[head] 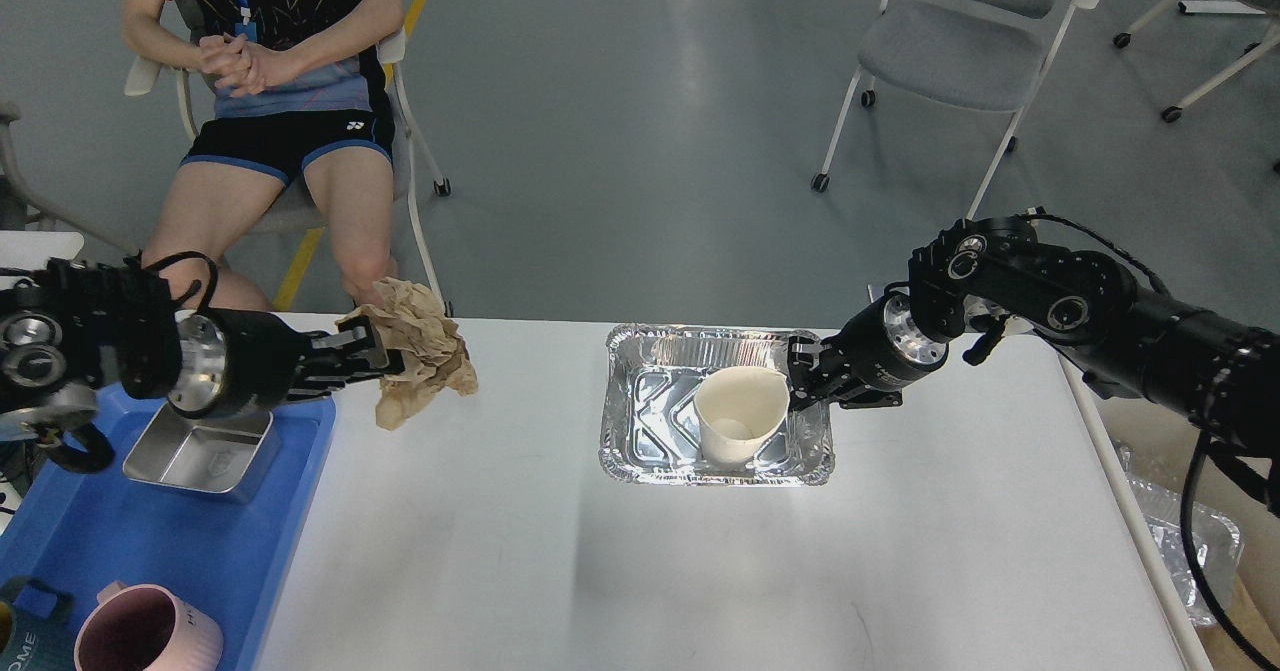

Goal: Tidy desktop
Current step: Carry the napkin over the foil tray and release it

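Note:
The white desktop (700, 571) fills the lower view. My left gripper (368, 353) is shut on a crumpled brown paper (420, 351) and holds it raised above the desktop's far left part, beside the blue tray (170, 541). A foil tray (715, 416) stands at the middle of the desktop with a white paper cup (740, 413) upright in it. My right gripper (805, 376) is at the foil tray's right rim, next to the cup; its fingers look closed on the rim, but they are small and dark.
The blue tray holds a steel box (200, 451) and a pink mug (150, 631). A seated person (270, 101) is beyond the desktop's far left edge. A grey chair (960, 41) stands behind. A bin with foil trays (1190, 541) is past the right edge.

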